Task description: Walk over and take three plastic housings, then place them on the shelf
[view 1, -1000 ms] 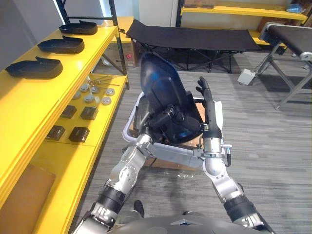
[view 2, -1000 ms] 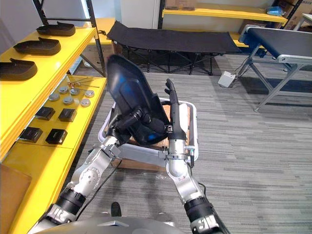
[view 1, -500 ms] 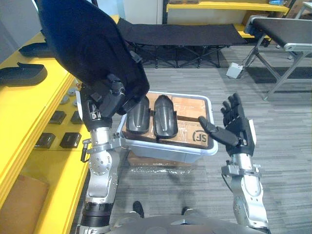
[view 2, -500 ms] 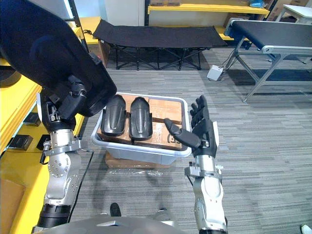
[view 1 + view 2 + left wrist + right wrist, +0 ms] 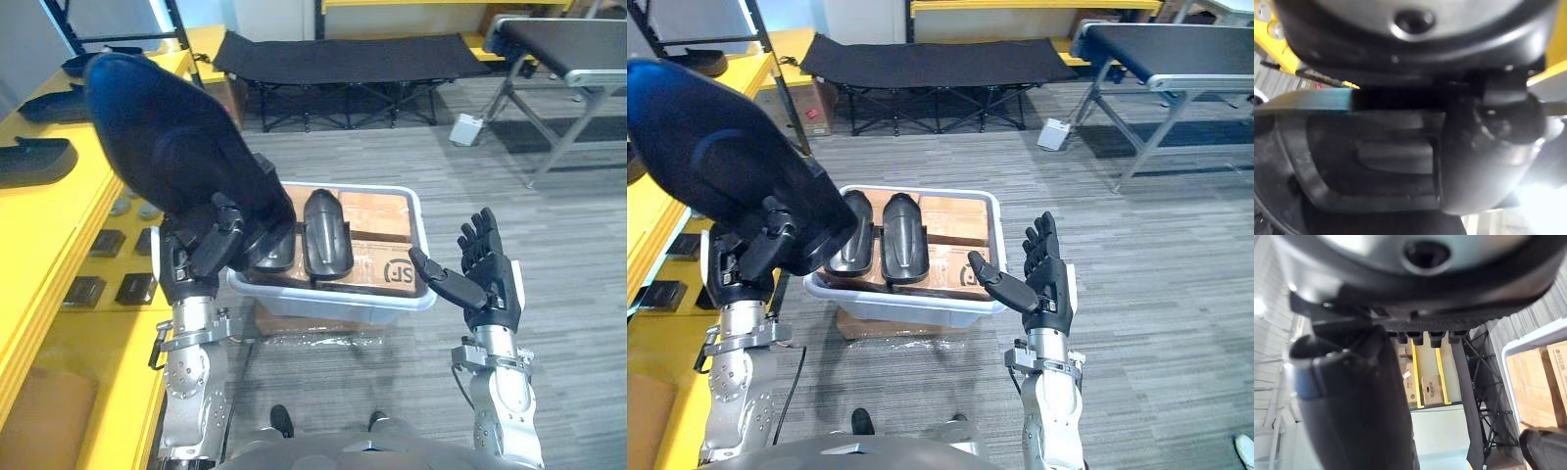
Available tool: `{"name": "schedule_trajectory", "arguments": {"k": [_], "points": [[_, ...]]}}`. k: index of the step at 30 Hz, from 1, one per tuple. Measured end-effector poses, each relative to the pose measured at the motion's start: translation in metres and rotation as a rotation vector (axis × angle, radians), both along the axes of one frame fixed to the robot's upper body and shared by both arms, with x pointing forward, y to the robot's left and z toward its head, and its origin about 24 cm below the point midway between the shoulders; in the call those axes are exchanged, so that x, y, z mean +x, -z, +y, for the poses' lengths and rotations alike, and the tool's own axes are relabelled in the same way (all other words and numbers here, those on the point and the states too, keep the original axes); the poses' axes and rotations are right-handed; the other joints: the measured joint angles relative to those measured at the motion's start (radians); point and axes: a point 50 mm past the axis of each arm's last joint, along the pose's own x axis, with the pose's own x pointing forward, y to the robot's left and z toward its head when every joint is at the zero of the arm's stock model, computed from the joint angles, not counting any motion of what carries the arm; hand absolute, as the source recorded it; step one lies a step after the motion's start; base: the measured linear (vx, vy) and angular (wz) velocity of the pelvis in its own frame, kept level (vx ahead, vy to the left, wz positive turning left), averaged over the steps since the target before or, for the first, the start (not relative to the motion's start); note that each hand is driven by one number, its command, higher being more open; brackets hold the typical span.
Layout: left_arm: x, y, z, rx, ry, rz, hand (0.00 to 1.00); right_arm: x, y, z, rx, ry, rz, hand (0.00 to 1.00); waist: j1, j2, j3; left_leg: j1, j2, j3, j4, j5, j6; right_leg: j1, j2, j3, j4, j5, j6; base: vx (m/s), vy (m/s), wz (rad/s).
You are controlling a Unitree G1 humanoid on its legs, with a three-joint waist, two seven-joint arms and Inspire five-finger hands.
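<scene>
My left hand (image 5: 209, 251) is shut on the lower end of a large black plastic housing (image 5: 172, 152) and holds it up, tilted toward the yellow shelf (image 5: 59, 220) on my left. The left wrist view shows the housing (image 5: 1376, 161) pressed close against the hand. Two more black housings (image 5: 327, 231) (image 5: 850, 241) lie side by side in a white bin (image 5: 416, 297) in front of me. My right hand (image 5: 482, 279) is open and holds nothing, beside the bin's right front corner. Three housings (image 5: 31, 162) rest on the shelf's top level.
The bin stands on a cardboard box (image 5: 906, 328) on the grey floor, with brown cartons (image 5: 377, 259) inside it. Small dark blocks (image 5: 137, 287) and round metal parts lie on the lower shelf level. A black cot (image 5: 343, 59) and a conveyor (image 5: 558, 44) stand behind.
One second ago both hands were on the housing over the bin. The right hand has let go and swung out to the right; the left has carried the housing up and leftward.
</scene>
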Motion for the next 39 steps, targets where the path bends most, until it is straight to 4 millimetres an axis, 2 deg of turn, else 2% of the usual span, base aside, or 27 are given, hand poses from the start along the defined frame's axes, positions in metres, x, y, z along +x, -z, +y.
{"name": "schedule_trajectory", "arguments": {"k": [3, 4, 8, 11, 13, 15, 18, 19, 20, 22, 23, 24, 25, 27, 31, 32, 34, 36, 37, 38, 39], "points": [[-0.012, -0.004, 0.012, -0.016, -0.093, -0.004, 0.0, 0.005, 0.005, 0.009, 0.014, -0.046, 0.015, 1.0, 0.027, 0.005, -0.001, -0.01, -0.007, -0.053, -0.003, 0.004, 0.004, 0.028, -0.004, -0.058, -0.013, -0.004, 0.002, 0.01, -0.004, 0.61], [-0.019, -0.006, 0.019, -0.014, -0.141, 0.006, 0.0, 0.013, 0.008, 0.024, -0.007, -0.113, 0.034, 1.0, 0.05, 0.008, -0.001, -0.025, -0.007, -0.107, -0.003, 0.013, -0.002, 0.043, -0.004, -0.114, -0.013, -0.01, 0.001, -0.03, -0.033, 0.99], [-0.037, 0.008, 0.032, -0.069, -0.205, 0.082, 0.0, 0.031, 0.002, 0.064, -0.088, -0.301, 0.032, 1.0, 0.106, 0.018, -0.001, -0.054, -0.017, -0.211, -0.002, 0.041, -0.003, 0.086, 0.002, -0.243, -0.01, -0.036, -0.009, -0.03, -0.043, 0.93], [-0.046, 0.016, 0.036, -0.064, -0.196, 0.14, 0.0, 0.036, -0.001, 0.07, -0.129, -0.346, 0.029, 1.0, 0.128, 0.018, -0.001, -0.085, -0.022, -0.211, 0.001, 0.044, 0.005, 0.121, 0.003, -0.345, -0.01, -0.043, 0.002, -0.02, -0.019, 1.15], [-0.046, 0.016, 0.037, -0.049, -0.165, 0.146, 0.0, 0.037, 0.0, 0.066, -0.143, -0.331, 0.048, 1.0, 0.13, 0.016, 0.001, -0.103, -0.019, -0.17, 0.001, 0.052, 0.017, 0.146, 0.001, -0.424, -0.008, -0.049, 0.01, -0.04, 0.015, 1.27], [-0.046, 0.016, 0.037, -0.063, -0.124, 0.13, 0.0, 0.037, 0.003, 0.062, -0.148, -0.309, 0.077, 1.0, 0.156, 0.018, 0.006, -0.103, -0.023, -0.164, 0.0, 0.07, 0.028, 0.162, -0.006, -0.459, 0.004, -0.068, 0.017, -0.05, 0.049, 0.68], [-0.046, 0.015, 0.036, -0.049, -0.093, 0.124, 0.0, 0.038, 0.002, 0.063, -0.137, -0.291, 0.072, 1.0, 0.162, 0.025, 0.011, -0.104, -0.037, -0.17, -0.003, 0.07, 0.028, 0.158, -0.023, -0.458, 0.041, -0.1, 0.02, -0.04, 0.059, 0.22], [-0.045, 0.015, 0.034, -0.04, -0.066, 0.117, 0.0, 0.037, 0.002, 0.062, -0.132, -0.28, 0.073, 1.0, 0.152, 0.029, 0.015, -0.108, -0.045, -0.183, -0.003, 0.07, 0.028, 0.149, -0.025, -0.433, 0.064, -0.124, 0.02, -0.03, 0.057, 0.28], [-0.044, 0.013, 0.033, -0.034, -0.053, 0.111, 0.0, 0.036, 0.002, 0.061, -0.127, -0.269, 0.072, 1.0, 0.146, 0.03, 0.017, -0.114, -0.051, -0.192, -0.003, 0.07, 0.029, 0.133, -0.023, -0.398, 0.085, -0.143, 0.017, -0.07, 0.048, 0.62], [-0.038, 0.007, 0.025, -0.008, 0.035, 0.068, 0.0, 0.027, -0.001, 0.05, -0.108, -0.192, 0.067, 1.0, 0.107, 0.029, 0.019, -0.146, -0.086, -0.251, -0.003, 0.069, 0.03, 0.074, 0.001, -0.273, 0.162, -0.22, -0.003, -0.05, -0.007, 1.11], [-0.032, 0.003, 0.019, 0.013, 0.101, 0.043, 0.0, 0.02, 0.001, 0.042, -0.094, -0.138, 0.074, 1.0, 0.078, 0.023, 0.023, -0.16, -0.11, -0.27, -0.002, 0.065, 0.036, 0.053, 0.016, -0.205, 0.183, -0.256, -0.032, 0.0, -0.041, 1.24], [-0.028, 0.001, 0.016, 0.029, 0.145, 0.026, 0.0, 0.015, 0.005, 0.037, -0.086, -0.108, 0.089, 1.0, 0.067, 0.01, 0.033, -0.16, -0.117, -0.264, 0.011, 0.063, 0.058, 0.052, 0.013, -0.188, 0.202, -0.276, -0.037, 0.03, -0.069, 0.95], [-0.026, -0.001, 0.013, 0.043, 0.178, 0.013, 0.0, 0.01, 0.008, 0.032, -0.078, -0.089, 0.106, 1.0, 0.074, 0.019, 0.038, -0.158, -0.115, -0.26, 0.018, 0.097, 0.071, 0.053, 0.021, -0.173, 0.234, -0.291, -0.038, 0.06, -0.069, 0.52], [-0.023, -0.003, 0.01, 0.056, 0.211, 0.007, 0.0, 0.003, 0.012, 0.029, -0.068, -0.08, 0.123, 1.0, 0.065, 0.015, 0.039, -0.157, -0.131, -0.279, 0.008, 0.134, 0.085, 0.056, 0.016, -0.165, 0.252, -0.285, -0.014, 0.08, -0.058, 0.38], [-0.014, -0.009, 0.002, 0.059, 0.254, -0.027, 0.0, 0.008, 0.004, 0.032, -0.094, -0.149, 0.063, 1.0, 0.073, 0.012, 0.066, -0.17, -0.131, -0.279, 0.017, 0.151, 0.09, 0.053, 0.021, -0.136, 0.25, -0.285, -0.014, 0.01, -0.045, 0.07], [-0.011, -0.01, -0.001, 0.052, 0.264, -0.035, 0.0, 0.012, -0.001, 0.034, -0.109, -0.178, 0.029, 1.0, 0.073, 0.022, 0.074, -0.17, -0.127, -0.28, 0.026, 0.134, 0.075, 0.054, 0.027, -0.127, 0.251, -0.287, -0.017, -0.05, -0.042, -0.02], [-0.011, -0.01, -0.003, 0.049, 0.273, -0.037, 0.0, 0.015, -0.006, 0.035, -0.119, -0.195, -0.001, 1.0, 0.073, 0.038, 0.085, -0.169, -0.121, -0.279, 0.034, 0.12, 0.075, 0.055, 0.034, -0.122, 0.255, -0.291, -0.024, -0.1, -0.038, 0.01], [-0.011, -0.009, -0.006, 0.044, 0.282, -0.034, 0.0, 0.015, -0.009, 0.035, -0.124, -0.193, -0.021, 1.0, 0.075, 0.052, 0.094, -0.166, -0.116, -0.268, 0.031, 0.098, 0.057, 0.054, 0.038, -0.126, 0.259, -0.299, -0.038, -0.1, -0.025, 0.13], [-0.01, -0.007, -0.006, 0.042, 0.288, -0.026, 0.0, 0.015, -0.009, 0.035, -0.124, -0.189, -0.023, 1.0, 0.07, 0.03, 0.106, -0.172, -0.12, -0.238, 0.045, 0.052, 0.025, 0.054, 0.017, -0.124, 0.248, -0.296, -0.052, -0.07, 0.037, 0.13], [-0.01, -0.006, -0.006, 0.042, 0.29, -0.02, 0.0, 0.015, -0.01, 0.035, -0.121, -0.187, -0.025, 1.0, 0.072, 0.027, 0.109, -0.187, -0.117, -0.222, 0.089, 0.024, 0.044, 0.053, 0.009, -0.126, 0.245, -0.294, -0.055, -0.05, 0.043, 0.01], [-0.01, -0.001, -0.005, 0.044, 0.291, 0.003, 0.0, 0.015, -0.009, 0.036, -0.119, -0.185, -0.023, 1.0, 0.08, 0.034, 0.109, -0.217, -0.097, -0.215, 0.238, -0.002, 0.075, 0.06, 0.004, -0.128, 0.25, -0.292, -0.05, -0.01, 0.048, -0.09]]}}
